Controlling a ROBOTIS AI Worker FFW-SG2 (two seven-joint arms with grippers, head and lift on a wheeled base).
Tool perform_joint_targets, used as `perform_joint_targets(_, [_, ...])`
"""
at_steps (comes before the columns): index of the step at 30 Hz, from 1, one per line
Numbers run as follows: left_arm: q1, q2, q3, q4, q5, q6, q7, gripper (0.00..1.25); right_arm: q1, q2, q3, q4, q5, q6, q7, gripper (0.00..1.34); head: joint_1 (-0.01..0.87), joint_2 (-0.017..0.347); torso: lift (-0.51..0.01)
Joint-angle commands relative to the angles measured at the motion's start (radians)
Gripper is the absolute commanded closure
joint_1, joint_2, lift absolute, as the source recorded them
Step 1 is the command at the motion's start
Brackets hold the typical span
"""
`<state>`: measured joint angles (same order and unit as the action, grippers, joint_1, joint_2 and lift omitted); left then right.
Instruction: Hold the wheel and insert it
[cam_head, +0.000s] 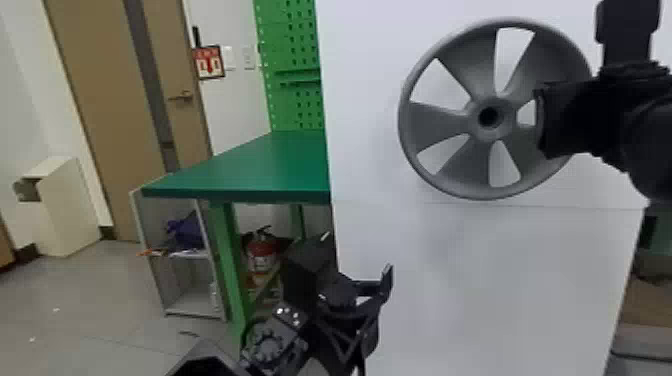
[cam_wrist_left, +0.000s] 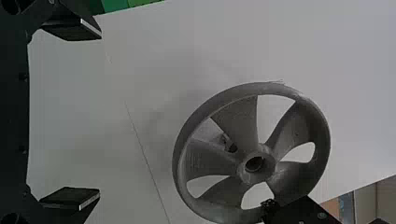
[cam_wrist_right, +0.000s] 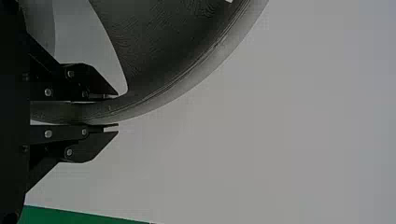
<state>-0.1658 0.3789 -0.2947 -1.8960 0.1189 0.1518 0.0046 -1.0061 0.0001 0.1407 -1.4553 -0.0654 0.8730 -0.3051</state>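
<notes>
Your right gripper (cam_head: 541, 120) has the wheel (cam_head: 505, 121) by the rim, up on the right of the scene. Jaws narrowed onto it, one on each side of the rim; in the right wrist view your right gripper (cam_wrist_right: 117, 110) has the rim running between the fingers. Wheel stands upright, broad spoked side to the head camera, hub hole open, in front of the white panel (cam_head: 480, 280). Can't tell whether it touches the panel.

Your left gripper (cam_head: 381, 307) is near, lower than the wheel and to its left, in front of the panel's left edge. In the left wrist view, your left gripper (cam_wrist_left: 99, 113) has its jaws spread wide, nothing in them, well apart from the wheel.

Rest: green table (cam_head: 245, 170) left of the panel, green pegboard (cam_head: 295, 40) rising at its far side. Fire extinguisher (cam_head: 262, 252) under the table, grey shelf unit (cam_head: 195, 295) at its left end, with a dark blue item (cam_head: 187, 232) on its shelf. Brown door (cam_head: 100, 100) far left, pale box-shaped unit (cam_head: 70, 210) left of it.
</notes>
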Motion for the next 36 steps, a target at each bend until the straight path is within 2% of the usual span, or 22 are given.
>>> perform_joint_targets(1, [-0.001, 0.003, -0.006, 0.000, 0.002, 0.000, 0.001, 0.10, -0.031, 0.001, -0.013, 0.027, -0.002, 0.024, -0.120, 1.19, 0.344, 0.325, -0.443])
perform_joint_targets(6, [-0.001, 0.006, -0.009, 0.000, 0.002, 0.000, 0.003, 0.10, -0.054, 0.001, -0.023, 0.047, -0.004, 0.043, -0.120, 1.19, 0.344, 0.325, -0.443])
perform_joint_targets(11, [-0.008, 0.014, -0.017, 0.002, 0.002, 0.000, 0.005, 0.10, -0.095, 0.001, 0.007, 0.128, -0.017, 0.037, -0.120, 1.19, 0.344, 0.325, -0.443])
perform_joint_targets(17, [-0.017, 0.020, -0.029, 0.006, 0.011, 0.002, 0.008, 0.10, -0.097, 0.001, 0.040, 0.168, -0.016, -0.002, -0.120, 1.19, 0.344, 0.327, -0.443])
perform_joint_targets(26, [-0.014, 0.026, -0.027, 0.006, 0.019, 0.000, 0.009, 0.10, -0.088, 0.001, 0.031, 0.176, -0.013, -0.011, -0.117, 1.18, 0.344, 0.327, -0.443])
perform_joint_targets(27, [-0.014, 0.026, -0.027, 0.006, 0.019, 0.000, 0.008, 0.10, -0.086, 0.001, 0.030, 0.174, -0.014, -0.014, -0.112, 1.15, 0.344, 0.327, -0.443])
perform_joint_targets(31, [-0.015, 0.028, -0.031, 0.006, 0.022, 0.000, 0.008, 0.10, -0.080, 0.001, 0.022, 0.170, -0.028, -0.029, -0.092, 0.77, 0.344, 0.327, -0.443])
perform_joint_targets(36, [-0.005, 0.029, -0.026, 0.006, 0.027, 0.000, 0.008, 0.10, -0.062, 0.001, 0.010, 0.127, -0.037, -0.029, -0.071, 0.54, 0.344, 0.327, -0.443])
